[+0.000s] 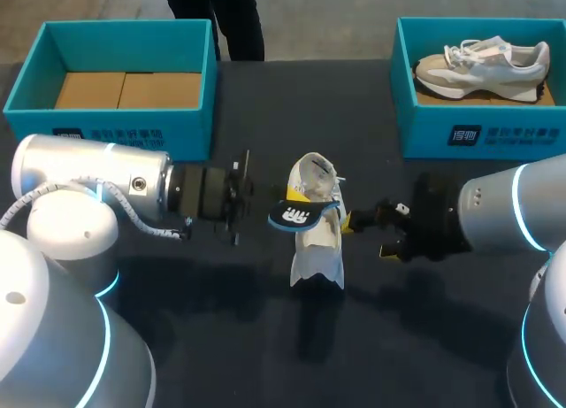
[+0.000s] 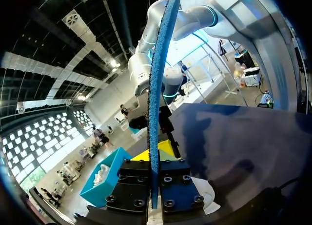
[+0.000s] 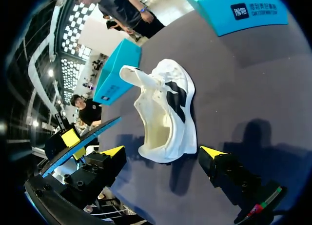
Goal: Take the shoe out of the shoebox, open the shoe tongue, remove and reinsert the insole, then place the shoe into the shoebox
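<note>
A white shoe (image 1: 317, 235) lies mid-table, its tongue pulled up and its opening (image 3: 156, 132) bare. My left gripper (image 1: 285, 204) is shut on the dark blue insole (image 1: 301, 216), which is held up over the shoe's middle. In the left wrist view the insole (image 2: 158, 88) stands edge-on, clamped in that gripper (image 2: 154, 164). My right gripper (image 1: 367, 236) stands open just right of the shoe. In the right wrist view the shoe's (image 3: 168, 108) near end lies between the open gripper's (image 3: 163, 152) fingers, apart from both. The insole (image 3: 80, 143) shows beside it.
A teal shoebox (image 1: 31, 67) with only a cardboard floor stands at the back left. A second teal shoebox (image 1: 407, 107) at the back right holds another pale shoe (image 1: 482, 61). Dark table surrounds the middle shoe.
</note>
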Controlling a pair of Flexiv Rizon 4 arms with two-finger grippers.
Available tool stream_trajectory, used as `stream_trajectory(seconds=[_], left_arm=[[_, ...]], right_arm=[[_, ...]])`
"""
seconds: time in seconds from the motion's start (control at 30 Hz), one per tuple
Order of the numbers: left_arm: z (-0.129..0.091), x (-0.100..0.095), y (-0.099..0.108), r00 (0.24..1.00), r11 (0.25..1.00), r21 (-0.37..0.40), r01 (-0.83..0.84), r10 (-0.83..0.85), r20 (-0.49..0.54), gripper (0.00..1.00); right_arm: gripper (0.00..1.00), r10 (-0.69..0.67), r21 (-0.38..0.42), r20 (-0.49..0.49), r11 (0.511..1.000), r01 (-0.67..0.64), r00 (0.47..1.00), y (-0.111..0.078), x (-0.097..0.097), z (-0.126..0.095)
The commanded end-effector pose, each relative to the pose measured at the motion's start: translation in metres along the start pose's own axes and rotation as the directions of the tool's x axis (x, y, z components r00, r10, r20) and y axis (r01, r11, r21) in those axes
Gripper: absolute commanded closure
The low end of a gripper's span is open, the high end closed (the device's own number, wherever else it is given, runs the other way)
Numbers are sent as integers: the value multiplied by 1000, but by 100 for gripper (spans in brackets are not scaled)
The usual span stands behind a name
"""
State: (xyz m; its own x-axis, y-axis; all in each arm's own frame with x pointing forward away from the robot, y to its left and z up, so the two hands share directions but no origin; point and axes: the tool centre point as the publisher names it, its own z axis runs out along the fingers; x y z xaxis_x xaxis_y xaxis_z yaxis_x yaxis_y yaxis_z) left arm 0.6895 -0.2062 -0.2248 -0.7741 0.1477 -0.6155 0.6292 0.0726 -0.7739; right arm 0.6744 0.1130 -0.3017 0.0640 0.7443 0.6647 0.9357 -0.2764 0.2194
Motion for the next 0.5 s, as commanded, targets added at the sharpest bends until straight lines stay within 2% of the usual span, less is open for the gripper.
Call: stream_trajectory(seconds=[0.03, 0.5], left_arm=[[0, 0, 0, 1000, 1000, -2, 0, 0, 2, 100], [0, 0, 0, 1000, 1000, -2, 0, 0, 2, 100]], right_arm=[[0, 2, -10, 9, 1000, -2, 1000, -2, 3, 5], [0, -21, -16, 68, 1000, 22, 997, -3, -15, -21]])
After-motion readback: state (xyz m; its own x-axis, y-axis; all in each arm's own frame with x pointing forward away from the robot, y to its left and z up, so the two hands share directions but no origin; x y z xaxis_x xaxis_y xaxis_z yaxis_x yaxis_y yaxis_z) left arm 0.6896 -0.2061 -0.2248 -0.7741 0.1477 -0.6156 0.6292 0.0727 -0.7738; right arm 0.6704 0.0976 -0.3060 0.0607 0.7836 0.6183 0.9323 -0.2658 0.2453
